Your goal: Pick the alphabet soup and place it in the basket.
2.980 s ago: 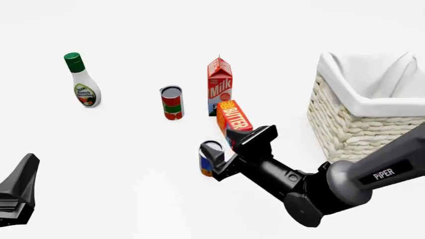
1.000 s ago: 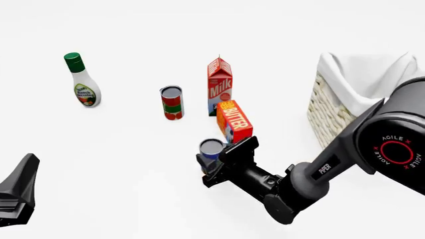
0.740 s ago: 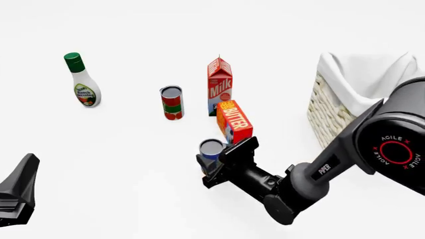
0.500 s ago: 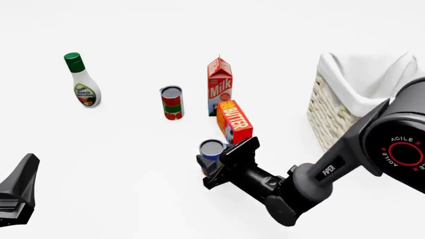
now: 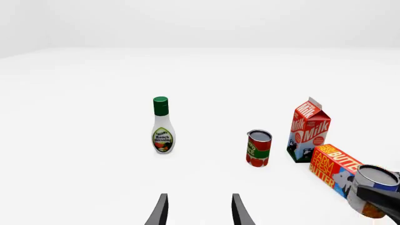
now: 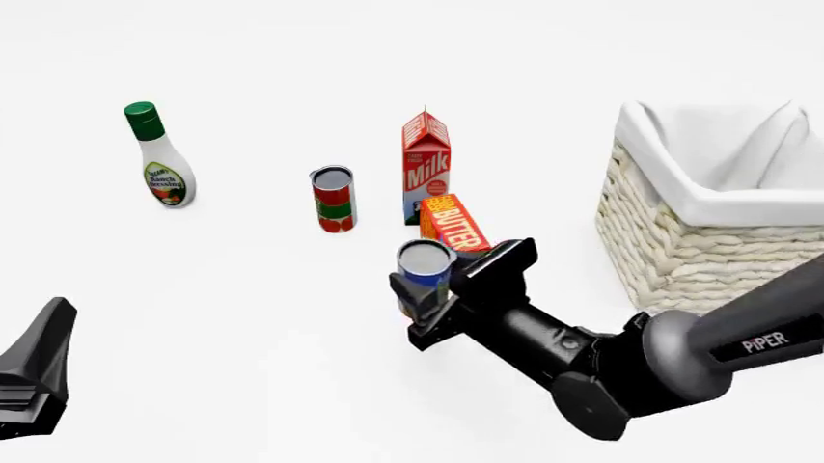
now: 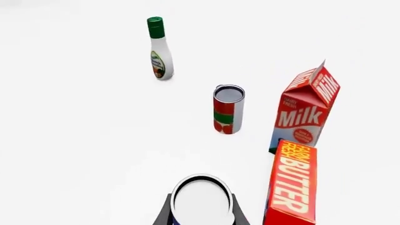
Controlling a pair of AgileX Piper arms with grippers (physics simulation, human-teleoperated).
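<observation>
The alphabet soup [image 6: 425,272], a small can with a silver top and blue label, hangs above the table just in front of the butter box, with my right gripper [image 6: 429,295] shut on its sides. In the right wrist view the can's top [image 7: 202,198] fills the gap between the two dark fingers [image 7: 164,213]. The can [image 5: 372,189] also shows at the edge of the left wrist view. To the right stands the basket [image 6: 705,206], cream wicker with a white cloth lining. My left gripper [image 6: 34,370] rests at the near left, open [image 5: 198,213] and holding nothing.
A butter box [image 6: 453,227] leans right behind the held can, with a milk carton [image 6: 426,164] behind it. A red-and-green can [image 6: 334,200] stands left of the milk. A ranch dressing bottle [image 6: 161,159] is at the far left.
My right gripper has risen with the alphabet soup, lifting it off the table and slightly right. The right arm's elbow has moved out of view at the right. The left arm has not moved.
</observation>
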